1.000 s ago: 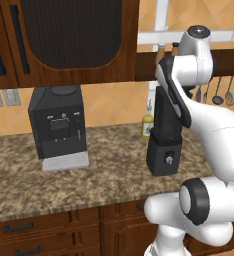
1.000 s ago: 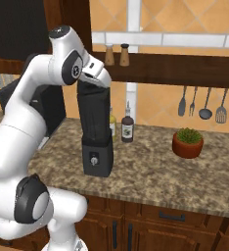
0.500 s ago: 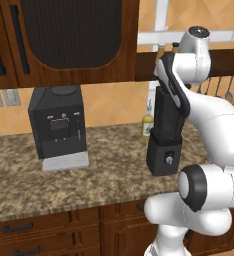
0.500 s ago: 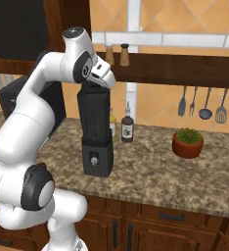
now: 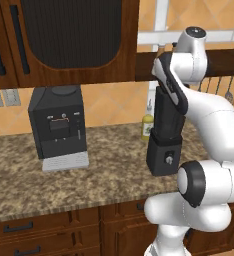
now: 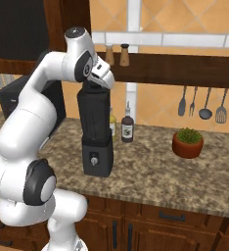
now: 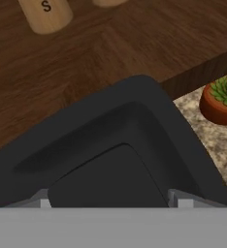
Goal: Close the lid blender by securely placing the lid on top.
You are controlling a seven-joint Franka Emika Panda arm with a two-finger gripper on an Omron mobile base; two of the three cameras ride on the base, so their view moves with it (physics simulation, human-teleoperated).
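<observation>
The blender (image 5: 164,137) stands on the granite desk (image 5: 104,175), its boxy base with the small round knob facing forward and its tall dark jar rising behind the arm's forearm. In the left base view it sits at about 3 o'clock from the black coffee machine (image 5: 57,124), well apart from it; a yellowish bottle (image 5: 147,126) stands just behind the blender at its 10 o'clock, partly hidden by the jar.

In the right base view the end effector (image 6: 101,82) hangs right at the jar's top edge, and the white hand covers the rim, so the jar's mouth cannot be made out from there. Two bottles, one yellowish (image 6: 112,125) and one dark (image 6: 127,128), stand beside the jar at 3 o'clock, the first half hidden behind it. Farther along at 3 o'clock a potted plant (image 6: 187,142) sits on the desk, below hanging utensils (image 6: 200,103).

The hand view looks down on a dark rounded-square surface, probably the lid (image 7: 120,160) seated in the jar's top, cut off at the bottom. The finger tips are barely visible, so I cannot tell whether the end effector is spread or pinching. A wooden shelf (image 7: 135,43) with a shaker (image 7: 46,13) marked S lies at 12 o'clock.
</observation>
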